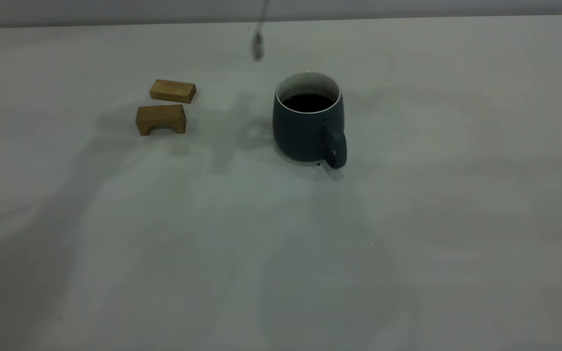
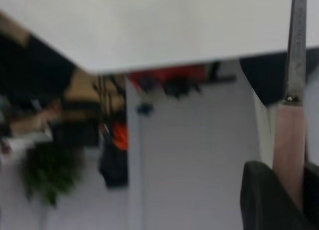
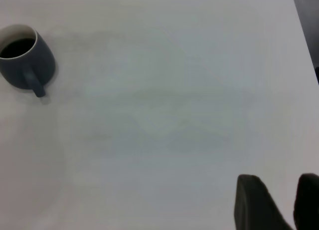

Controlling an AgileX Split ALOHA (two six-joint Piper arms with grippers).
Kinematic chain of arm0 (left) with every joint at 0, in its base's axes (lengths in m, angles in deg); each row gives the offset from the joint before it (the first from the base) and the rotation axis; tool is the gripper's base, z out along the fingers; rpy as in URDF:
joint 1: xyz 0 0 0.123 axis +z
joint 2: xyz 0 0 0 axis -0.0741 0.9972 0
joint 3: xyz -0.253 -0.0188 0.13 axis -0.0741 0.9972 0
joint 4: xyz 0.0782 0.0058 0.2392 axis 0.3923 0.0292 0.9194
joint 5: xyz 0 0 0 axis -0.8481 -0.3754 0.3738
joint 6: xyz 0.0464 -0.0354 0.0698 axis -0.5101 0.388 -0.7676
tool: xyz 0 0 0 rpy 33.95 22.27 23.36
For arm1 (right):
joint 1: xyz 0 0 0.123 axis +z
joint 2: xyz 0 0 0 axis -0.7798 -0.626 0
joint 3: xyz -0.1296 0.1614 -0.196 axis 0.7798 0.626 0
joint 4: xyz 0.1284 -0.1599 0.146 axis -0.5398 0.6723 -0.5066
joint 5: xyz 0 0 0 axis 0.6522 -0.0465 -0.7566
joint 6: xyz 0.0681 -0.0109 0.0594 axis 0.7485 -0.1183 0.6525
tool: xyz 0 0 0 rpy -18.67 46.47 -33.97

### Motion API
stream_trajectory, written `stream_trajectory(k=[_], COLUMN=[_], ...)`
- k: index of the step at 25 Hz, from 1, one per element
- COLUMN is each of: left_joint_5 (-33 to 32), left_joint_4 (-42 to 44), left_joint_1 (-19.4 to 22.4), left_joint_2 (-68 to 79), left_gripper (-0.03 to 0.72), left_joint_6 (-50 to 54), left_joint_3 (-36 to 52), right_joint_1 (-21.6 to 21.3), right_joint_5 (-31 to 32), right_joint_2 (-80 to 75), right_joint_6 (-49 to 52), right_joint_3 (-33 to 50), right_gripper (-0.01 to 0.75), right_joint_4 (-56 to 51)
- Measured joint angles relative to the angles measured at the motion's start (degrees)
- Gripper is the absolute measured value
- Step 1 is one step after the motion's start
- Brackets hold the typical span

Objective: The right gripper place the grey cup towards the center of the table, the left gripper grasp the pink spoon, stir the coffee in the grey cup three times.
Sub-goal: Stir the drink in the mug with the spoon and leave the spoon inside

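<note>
The grey cup [image 1: 309,122] stands upright near the middle of the table [image 1: 408,253], its handle toward the camera and dark coffee [image 1: 308,102] inside. The pink spoon [image 1: 258,46] hangs bowl-down in the air behind and slightly left of the cup, apart from it; only its metal neck and bowl show in the exterior view. In the left wrist view my left gripper [image 2: 291,172] is shut on the spoon's pink handle [image 2: 289,140]. My right gripper [image 3: 279,182] is far from the cup [image 3: 25,55], its fingers close together with nothing between them.
Two tan wooden blocks lie left of the cup: a flat one [image 1: 172,90] and an arch-shaped one [image 1: 161,119]. The table's far edge runs just behind the hanging spoon. Neither arm shows in the exterior view.
</note>
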Motion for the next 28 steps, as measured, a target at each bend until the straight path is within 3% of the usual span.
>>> stream_trajectory(k=[9,22,25,28], left_joint_5=[0.71,4.12,2.03,0.64], left_joint_4=[-13.27,-18.82,-21.68,-21.88], left_joint_1=[-0.64,-0.89,-0.89,-1.02], left_joint_2=[9.15,16.53,16.53,16.53], left_gripper=[0.159,0.159,0.159,0.159], left_joint_6=[-5.60,-25.19,-24.59,-17.49], left_joint_3=[0.00,0.00,-0.04,-0.04], right_joint_1=[0.00,0.00,0.00,0.00], right_joint_5=[0.00,0.00,0.00,0.00], right_joint_2=[0.00,0.00,0.00,0.00], right_joint_6=[0.00,0.00,0.00,0.00], right_joint_3=[0.00,0.00,0.00,0.00], right_gripper=[0.238,0.238,0.238,0.238], right_joint_4=[-0.05,-0.05,-0.05,-0.05])
